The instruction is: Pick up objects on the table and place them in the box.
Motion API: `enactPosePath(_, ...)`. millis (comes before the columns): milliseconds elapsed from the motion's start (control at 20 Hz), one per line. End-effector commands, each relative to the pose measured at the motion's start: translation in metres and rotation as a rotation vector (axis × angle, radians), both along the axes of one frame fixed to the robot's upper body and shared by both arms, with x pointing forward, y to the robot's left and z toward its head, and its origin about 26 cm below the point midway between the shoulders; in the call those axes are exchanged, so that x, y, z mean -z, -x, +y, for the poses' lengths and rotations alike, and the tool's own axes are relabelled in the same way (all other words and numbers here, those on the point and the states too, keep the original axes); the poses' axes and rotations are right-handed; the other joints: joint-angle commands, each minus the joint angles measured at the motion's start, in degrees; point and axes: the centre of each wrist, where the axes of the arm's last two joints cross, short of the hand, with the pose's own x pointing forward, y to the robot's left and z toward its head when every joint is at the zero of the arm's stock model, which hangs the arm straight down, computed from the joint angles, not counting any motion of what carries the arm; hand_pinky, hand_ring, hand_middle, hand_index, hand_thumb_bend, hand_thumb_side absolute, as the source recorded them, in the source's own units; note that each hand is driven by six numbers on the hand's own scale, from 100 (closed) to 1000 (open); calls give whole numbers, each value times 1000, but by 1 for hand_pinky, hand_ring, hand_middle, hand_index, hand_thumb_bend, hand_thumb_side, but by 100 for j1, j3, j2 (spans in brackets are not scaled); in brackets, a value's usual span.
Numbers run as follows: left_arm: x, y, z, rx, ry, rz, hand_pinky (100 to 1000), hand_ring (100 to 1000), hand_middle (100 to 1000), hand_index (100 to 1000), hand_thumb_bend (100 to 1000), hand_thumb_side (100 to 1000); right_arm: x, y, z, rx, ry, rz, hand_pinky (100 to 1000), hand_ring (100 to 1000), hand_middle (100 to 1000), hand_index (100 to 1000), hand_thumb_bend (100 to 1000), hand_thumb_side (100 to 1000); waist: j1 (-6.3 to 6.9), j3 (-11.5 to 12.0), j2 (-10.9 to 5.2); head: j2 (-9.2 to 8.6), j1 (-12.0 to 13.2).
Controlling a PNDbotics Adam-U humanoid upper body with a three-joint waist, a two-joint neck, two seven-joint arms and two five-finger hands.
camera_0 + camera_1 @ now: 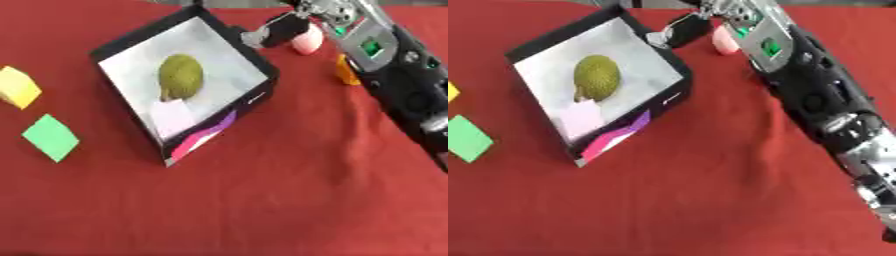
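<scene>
The box (254,97), black-walled with a pale floor, sits askew toward the far left of the red table (289,200), holding a green spiky fruit (180,76) and a pale pink block (172,116). The right hand (278,31) reaches in beside the box's far corner, next to a pink object (307,40); whether its fingers are closed cannot be told. An orange block (346,71) lies beside the arm. A yellow block (17,87) and a green block (51,137) wait near the left edge.

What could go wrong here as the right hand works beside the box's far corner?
The right hand is next to the black box rim, so it might knock and shift the box. The pale pink rounded object sits beside that hand and could get pushed away. The small orange block is partly hidden by the arm, which may brush it.
</scene>
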Motion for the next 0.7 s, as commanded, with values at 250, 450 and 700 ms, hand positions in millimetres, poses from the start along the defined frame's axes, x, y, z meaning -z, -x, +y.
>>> enactPosePath(250, -5, 7, 8, -30, -51, 34, 709, 867, 692, 727, 100, 638, -3, 39, -15, 49, 29, -41, 978, 856, 846, 973, 295, 316, -3, -259, -146, 21, 365)
enactPosePath(450, -5, 7, 8, -20, -65, 60, 708, 870, 692, 726, 100, 643, 15, 44, -27, 110, 46, -7, 977, 858, 849, 974, 293, 345, -22, -344, -120, 7, 439)
enactPosePath(700, -3, 6, 7, -1, -76, 87, 708, 873, 693, 726, 100, 643, 35, 42, -44, 197, 75, 24, 970, 860, 848, 977, 291, 370, -11, -352, -95, -41, 427)
